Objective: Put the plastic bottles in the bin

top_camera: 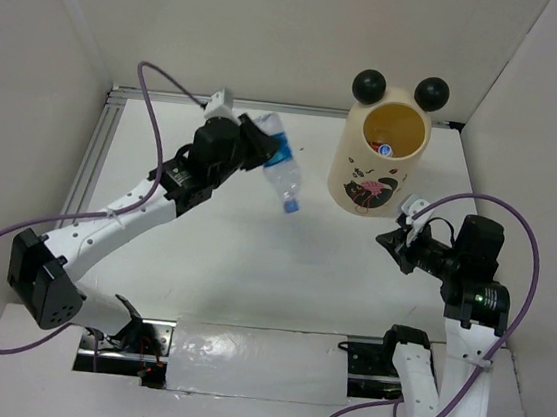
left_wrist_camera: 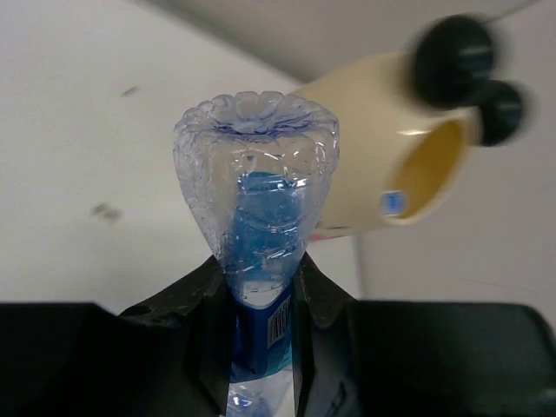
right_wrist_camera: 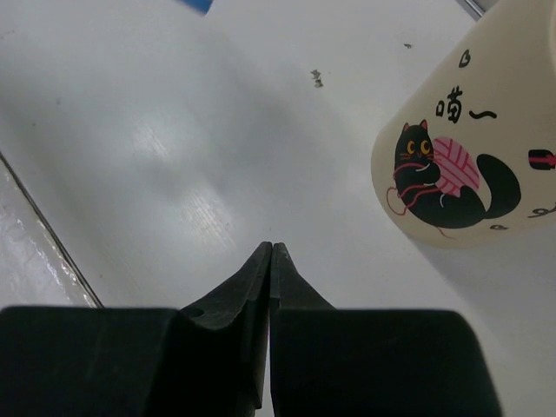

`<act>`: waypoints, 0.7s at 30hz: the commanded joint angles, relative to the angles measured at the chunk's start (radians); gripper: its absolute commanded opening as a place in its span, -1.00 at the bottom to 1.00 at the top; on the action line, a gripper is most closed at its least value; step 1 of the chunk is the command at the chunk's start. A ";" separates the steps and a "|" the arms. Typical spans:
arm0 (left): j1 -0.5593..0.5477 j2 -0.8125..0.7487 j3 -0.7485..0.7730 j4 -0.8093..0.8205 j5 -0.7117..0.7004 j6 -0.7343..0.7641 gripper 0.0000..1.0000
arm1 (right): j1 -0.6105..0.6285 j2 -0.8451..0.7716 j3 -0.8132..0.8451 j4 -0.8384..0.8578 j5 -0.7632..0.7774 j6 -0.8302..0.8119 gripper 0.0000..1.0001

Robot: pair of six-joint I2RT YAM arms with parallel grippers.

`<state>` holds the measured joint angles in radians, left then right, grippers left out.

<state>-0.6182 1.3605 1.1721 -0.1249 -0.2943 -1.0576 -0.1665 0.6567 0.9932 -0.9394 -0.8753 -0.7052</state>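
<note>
My left gripper [top_camera: 261, 152] is shut on a clear plastic bottle with a blue label [top_camera: 280, 167], held in the air left of the bin, its blue cap end pointing down. In the left wrist view the bottle [left_wrist_camera: 254, 195] sticks out between the fingers [left_wrist_camera: 314, 287], base end forward. The bin [top_camera: 376, 164] is a cream cylinder with two black ball ears and a cat print; it stands at the back right and holds a bottle with a red part [top_camera: 382, 147]. It also shows in the left wrist view [left_wrist_camera: 391, 165] and the right wrist view [right_wrist_camera: 473, 152]. My right gripper [top_camera: 388, 239] is shut and empty, below the bin.
White walls close in the table on the left, back and right. An aluminium rail [top_camera: 91, 162] runs along the left edge. A shiny taped strip [top_camera: 251, 361] lies between the arm bases at the front.
</note>
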 commanded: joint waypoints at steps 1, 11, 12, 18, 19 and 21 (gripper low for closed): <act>-0.063 0.046 0.210 0.206 0.066 0.157 -0.75 | -0.005 -0.012 -0.004 -0.064 0.002 -0.088 -0.88; -0.184 0.399 0.641 0.522 0.017 0.438 -0.73 | -0.005 0.006 -0.071 -0.118 0.006 -0.264 -0.89; -0.214 0.426 0.678 0.625 -0.018 0.529 -0.73 | -0.005 0.006 -0.082 -0.118 0.006 -0.264 -0.89; -0.290 0.656 0.860 0.846 -0.027 0.847 -0.78 | -0.005 -0.003 -0.091 -0.118 0.006 -0.264 -0.89; -0.290 0.681 0.926 0.846 -0.026 0.885 -0.78 | -0.005 -0.003 -0.091 -0.108 0.006 -0.264 -0.89; -0.299 0.732 0.974 0.846 0.018 0.916 -0.78 | -0.005 -0.003 -0.100 -0.108 0.006 -0.264 -0.89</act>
<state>-0.9100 2.0708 2.0438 0.5385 -0.3019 -0.3115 -0.1665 0.6624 0.9073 -1.0409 -0.8696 -0.9527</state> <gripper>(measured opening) 0.368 0.059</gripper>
